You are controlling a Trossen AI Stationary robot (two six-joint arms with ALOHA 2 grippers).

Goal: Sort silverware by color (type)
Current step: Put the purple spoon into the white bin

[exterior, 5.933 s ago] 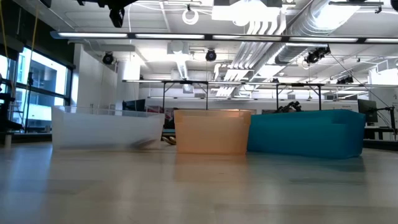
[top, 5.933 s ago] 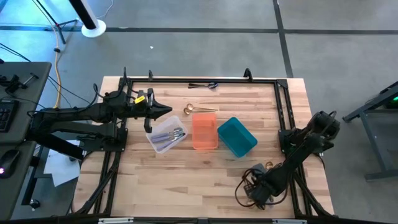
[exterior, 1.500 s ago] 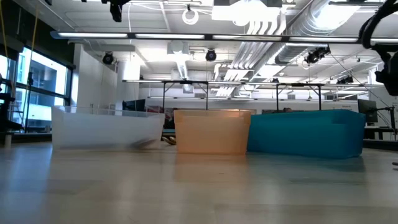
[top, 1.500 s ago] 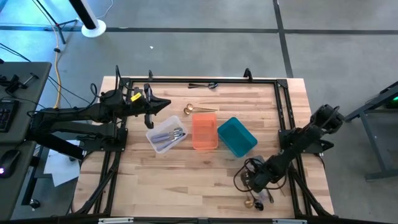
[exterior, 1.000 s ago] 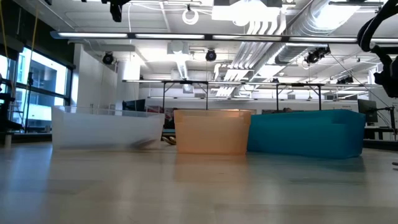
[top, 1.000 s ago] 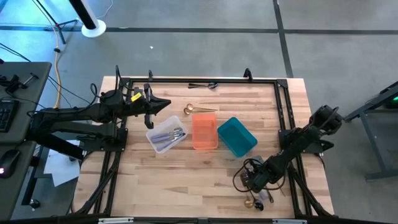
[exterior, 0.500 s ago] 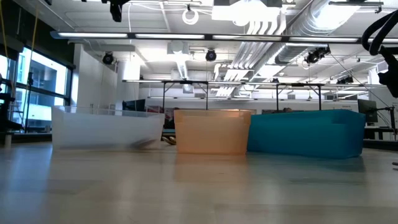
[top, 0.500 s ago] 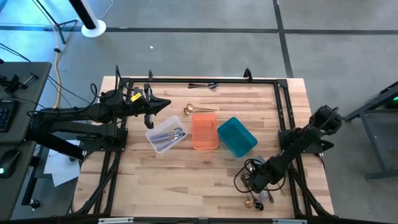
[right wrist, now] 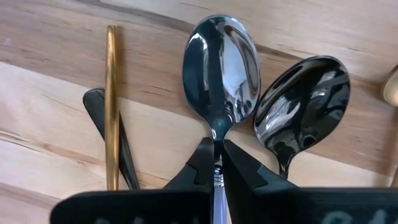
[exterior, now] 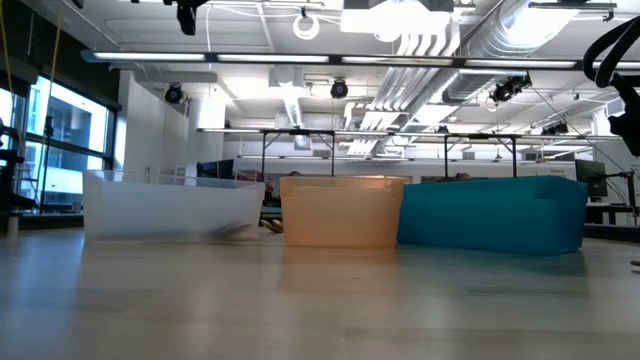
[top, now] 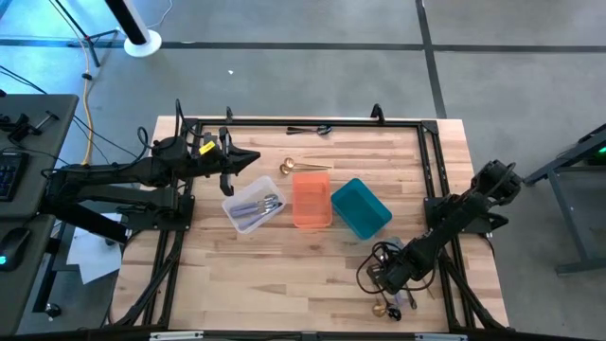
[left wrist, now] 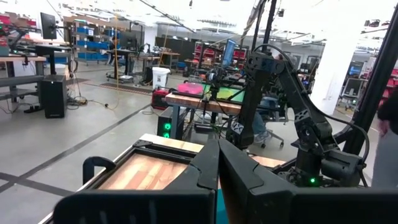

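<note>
The silver spoon lay on the table's near right edge, its long axis in line with the right gripper, which was clenched on its neck, bowl pointing away. Some silverware already sat in the clear bin; black and gold pieces remained loose.

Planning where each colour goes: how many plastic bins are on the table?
3, in a row mid-table: clear bin on the left arm's side, orange bin in the middle, teal bin on the right arm's side. None seems hidden.
</note>
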